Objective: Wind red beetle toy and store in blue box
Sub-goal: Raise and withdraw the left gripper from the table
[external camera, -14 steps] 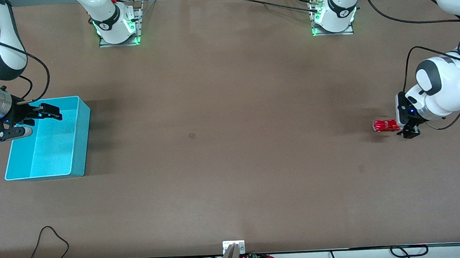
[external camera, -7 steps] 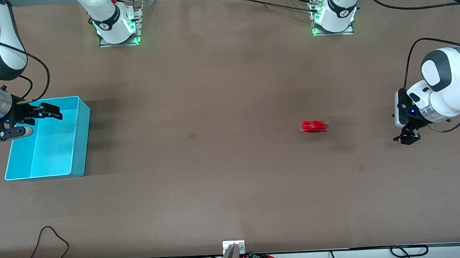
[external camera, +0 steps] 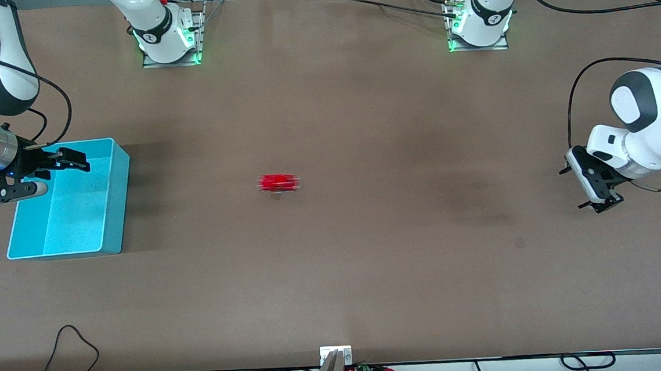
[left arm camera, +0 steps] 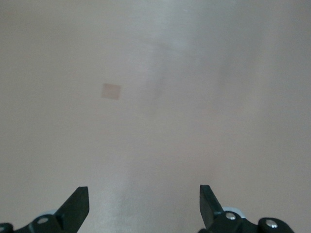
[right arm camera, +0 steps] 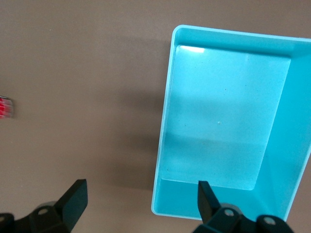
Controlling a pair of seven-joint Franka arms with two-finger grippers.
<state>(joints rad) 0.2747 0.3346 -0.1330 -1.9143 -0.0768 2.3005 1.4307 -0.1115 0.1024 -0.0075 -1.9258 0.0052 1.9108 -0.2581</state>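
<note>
Mid-table, unlabelled red beetle toy (external camera: 278, 182); right pincer (external camera: 67, 163) released over blue box (external camera: 113, 224), left pincer (external camera: 591, 187) released.

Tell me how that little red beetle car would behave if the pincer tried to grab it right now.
The red beetle toy looks smeared mid-table, so it is probably rolling on its own and would likely slip past closing fingers. Its glossy rounded shell suggests a slick grip. Being tiny beside the blue box, it is probably light and easily knocked aside.
</note>
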